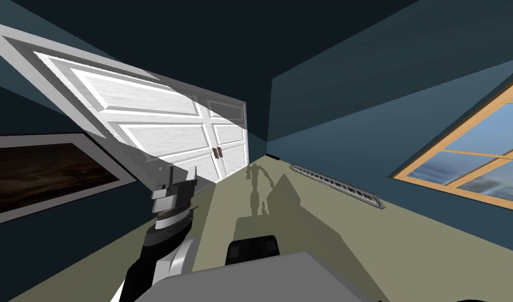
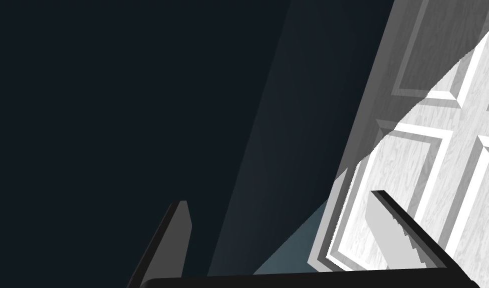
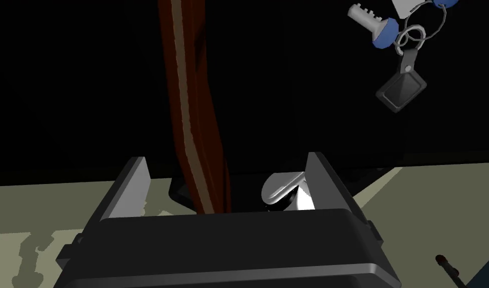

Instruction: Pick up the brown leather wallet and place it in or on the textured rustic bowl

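The left arm (image 1: 163,230) is black with white and grey wrist rings, and the left gripper (image 2: 279,197) and right gripper (image 3: 226,157) have thin grey blades on dark boxes.

Door (image 1: 161,120): white, box-shaped panels, small brown handles (image 1: 217,152).
Walls (image 1: 355,105): dark blue.
Floor (image 1: 313,230): dull green.
Window (image 1: 476,153): light orange frame, blue glass with pale streaks.
Keyboard (image 1: 337,184): black and white keys.
Picture (image 1: 40,173): dark brown, grey frame.
Wallet (image 3: 196,125): red-brown, lighter stripe along edge.
Keys (image 3: 371,22): silver, blue heads; black tag (image 3: 401,90).
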Controlling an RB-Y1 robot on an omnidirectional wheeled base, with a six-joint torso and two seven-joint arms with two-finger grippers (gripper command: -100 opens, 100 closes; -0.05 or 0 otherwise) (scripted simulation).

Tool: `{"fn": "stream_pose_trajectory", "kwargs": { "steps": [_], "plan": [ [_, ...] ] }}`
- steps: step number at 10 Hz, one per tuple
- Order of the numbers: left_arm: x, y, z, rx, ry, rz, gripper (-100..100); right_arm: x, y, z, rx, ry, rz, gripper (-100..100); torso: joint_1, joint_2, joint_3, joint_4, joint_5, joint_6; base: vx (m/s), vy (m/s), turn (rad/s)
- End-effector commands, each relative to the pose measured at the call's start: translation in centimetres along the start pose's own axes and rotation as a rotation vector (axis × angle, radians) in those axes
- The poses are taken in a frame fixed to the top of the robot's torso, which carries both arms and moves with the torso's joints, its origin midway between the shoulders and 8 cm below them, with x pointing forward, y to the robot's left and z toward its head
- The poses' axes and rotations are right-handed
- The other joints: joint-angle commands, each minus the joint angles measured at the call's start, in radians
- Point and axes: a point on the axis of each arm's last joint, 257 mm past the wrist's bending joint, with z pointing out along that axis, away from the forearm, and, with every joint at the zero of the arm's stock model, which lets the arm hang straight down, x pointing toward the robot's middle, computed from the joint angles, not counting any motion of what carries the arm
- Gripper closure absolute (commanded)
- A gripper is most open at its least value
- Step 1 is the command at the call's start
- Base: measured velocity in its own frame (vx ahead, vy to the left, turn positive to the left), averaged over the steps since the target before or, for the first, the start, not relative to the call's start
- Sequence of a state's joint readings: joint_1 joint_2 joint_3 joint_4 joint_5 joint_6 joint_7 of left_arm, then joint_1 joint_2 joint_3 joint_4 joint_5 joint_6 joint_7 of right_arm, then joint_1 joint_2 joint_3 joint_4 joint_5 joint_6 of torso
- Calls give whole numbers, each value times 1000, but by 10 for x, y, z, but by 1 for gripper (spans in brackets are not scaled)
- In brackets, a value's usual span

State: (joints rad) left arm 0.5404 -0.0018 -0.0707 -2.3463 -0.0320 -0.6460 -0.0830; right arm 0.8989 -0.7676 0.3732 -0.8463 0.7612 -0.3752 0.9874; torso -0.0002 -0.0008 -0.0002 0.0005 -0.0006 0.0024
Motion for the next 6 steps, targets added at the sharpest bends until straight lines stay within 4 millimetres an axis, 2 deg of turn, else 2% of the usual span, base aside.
{"fn": "stream_pose_trajectory", "kwargs": {
  "steps": [1,2,3,4,6],
  "plan": [
    [0,0,0,0,0,0,0,-27,-18,17,45,-25,82,-100,0,0,0,0,0,0,7,-7,-22],
    [0,0,0,0,0,0,0,-45,-44,24,88,-47,98,-100,0,0,0,0,0,0,4,-5,-15],
    [0,0,0,0,0,0,0,-53,-58,27,115,-57,120,-100,-1,-1,0,2,-1,-2,0,0,0],
    [0,0,0,0,0,0,0,-45,-64,26,140,-27,141,-100,-5,-2,1,4,-4,-5,-12,14,42],
    [0,0,0,0,0,0,0,-45,-64,26,140,-27,141,-100,-8,-1,2,5,-4,-5,-9,10,31]
  ]
}}
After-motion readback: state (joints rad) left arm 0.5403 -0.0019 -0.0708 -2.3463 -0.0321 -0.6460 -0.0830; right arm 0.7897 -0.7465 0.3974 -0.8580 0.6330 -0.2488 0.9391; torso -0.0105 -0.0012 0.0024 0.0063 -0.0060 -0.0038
